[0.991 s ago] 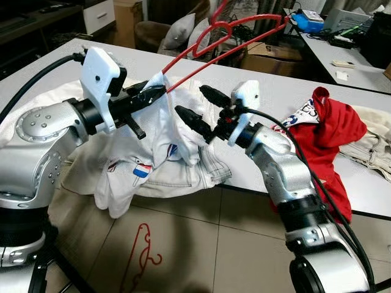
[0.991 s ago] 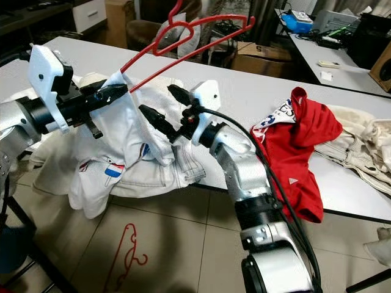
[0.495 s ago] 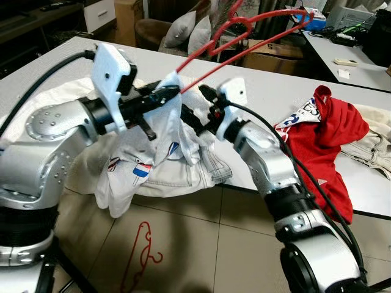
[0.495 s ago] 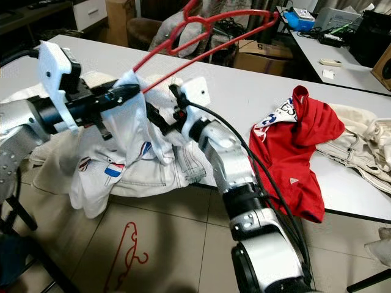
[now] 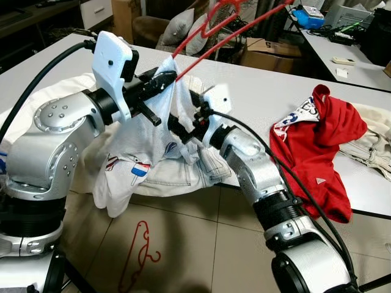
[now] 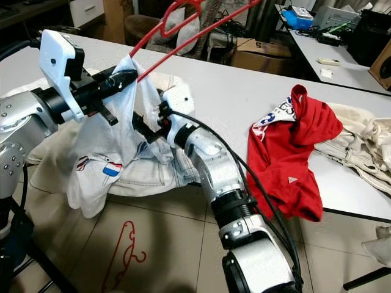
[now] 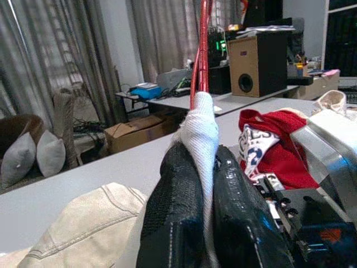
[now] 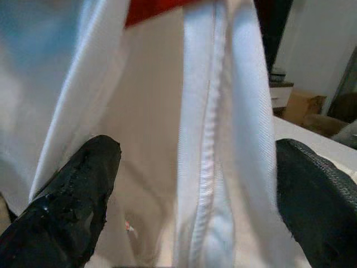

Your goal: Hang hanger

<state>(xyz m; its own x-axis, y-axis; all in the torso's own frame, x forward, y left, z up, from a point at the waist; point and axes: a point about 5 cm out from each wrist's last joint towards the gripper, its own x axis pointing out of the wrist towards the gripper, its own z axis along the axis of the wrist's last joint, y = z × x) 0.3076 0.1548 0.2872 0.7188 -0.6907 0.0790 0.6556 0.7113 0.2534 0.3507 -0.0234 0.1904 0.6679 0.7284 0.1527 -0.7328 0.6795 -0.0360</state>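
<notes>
- Left gripper [image 5: 164, 81]: jaws clamped on white shirt [image 5: 146, 146] and red hanger [image 5: 227, 33], raised above bench [image 5: 256, 91] front edge.
- Right gripper [image 5: 183, 119]: jaws wide, straddling shirt fabric.
- Red garment [image 5: 317, 146] lies at front edge, well apart.

Lived-in home room, part lounge, part workspace: brown armchair [image 5: 160, 29] with grey cushions [image 5: 177, 27], grey curtains [image 7: 167, 39], wooden loudspeaker box [image 7: 257, 65], cardboard boxes [image 7: 136, 131], long white tables [image 5: 275, 91], tiled floor [image 5: 201, 244].
</notes>
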